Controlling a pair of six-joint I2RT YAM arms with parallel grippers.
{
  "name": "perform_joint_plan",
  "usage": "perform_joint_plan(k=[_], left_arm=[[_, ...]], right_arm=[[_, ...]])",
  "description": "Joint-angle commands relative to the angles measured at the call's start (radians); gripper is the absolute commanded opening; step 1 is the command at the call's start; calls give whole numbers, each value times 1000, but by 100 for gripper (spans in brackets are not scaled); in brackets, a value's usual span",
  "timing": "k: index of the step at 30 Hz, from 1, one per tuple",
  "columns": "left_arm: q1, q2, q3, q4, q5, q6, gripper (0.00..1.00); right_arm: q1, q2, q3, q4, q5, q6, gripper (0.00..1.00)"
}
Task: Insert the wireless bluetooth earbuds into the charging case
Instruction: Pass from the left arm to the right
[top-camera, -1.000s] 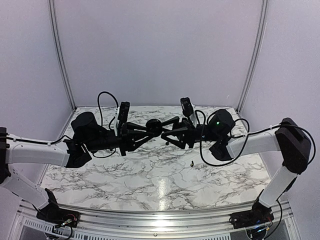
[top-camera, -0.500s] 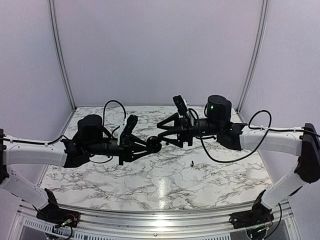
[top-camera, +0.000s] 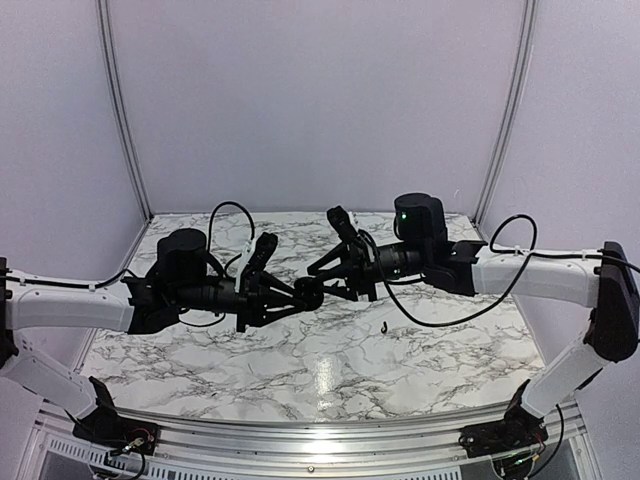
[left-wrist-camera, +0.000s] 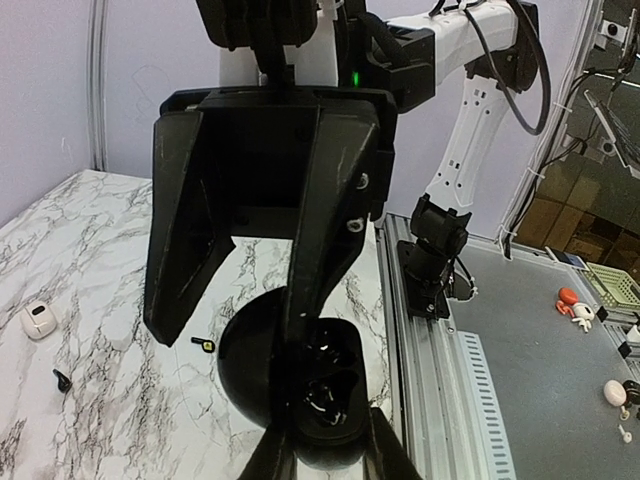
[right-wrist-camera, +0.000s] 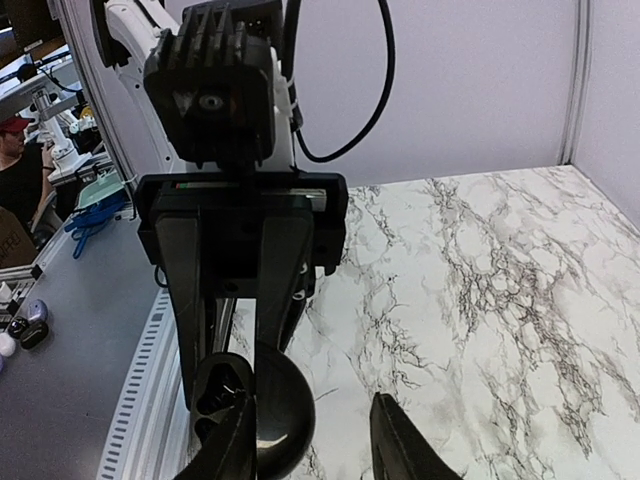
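over the last second: lowered and turned the right gripper (right-wrist-camera: 312, 440) a little beside the charging case (left-wrist-camera: 322, 400), narrowing its jaws on the way. now parted beside the domed lid (right-wrist-camera: 275, 400), clasping nothing that shows. lowered and tilted the case a little as well. probably means work on the case itself rather than a delivery, with no earbud seen between those fingers.

clamped hard on the case base with the left gripper (left-wrist-camera: 325, 458), in the air above the middle of the tabletop (top-camera: 300, 370). held open, cavity facing up and back toward the left wrist, lid swung away toward the right arm. cannot tell whether anything sits in the cavity.

lying loose on the tabletop, right of centre toward the near edge: one hook-shaped earbud (top-camera: 386, 327), long axis roughly far edge to near edge, hook end too small to place.
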Motion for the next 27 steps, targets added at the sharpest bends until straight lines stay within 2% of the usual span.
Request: perform_joint_plan(k=[1,7,16,22,26,27], left_arm=[[3,-10,35,-9,21,7,0],[4,-7,34,-12,22,15,0],[3,-25,37,-45,0,65,0],[4,-30,34,-58,-21,99,0],[5,-38,27,-57,-54,101,9],[5,-43,25,-58,-63,100,14]], right_arm=[[16,17,54,-49,4,-36,35],[17,23,59,-56,-24,-37,21],[18,60,78,-67,-106,-10,18],[17,70,85,-69,-117,-7,1],[17,63,81,-53,-112,-4,0],[18,60,79,-50,-112,-1,0]])
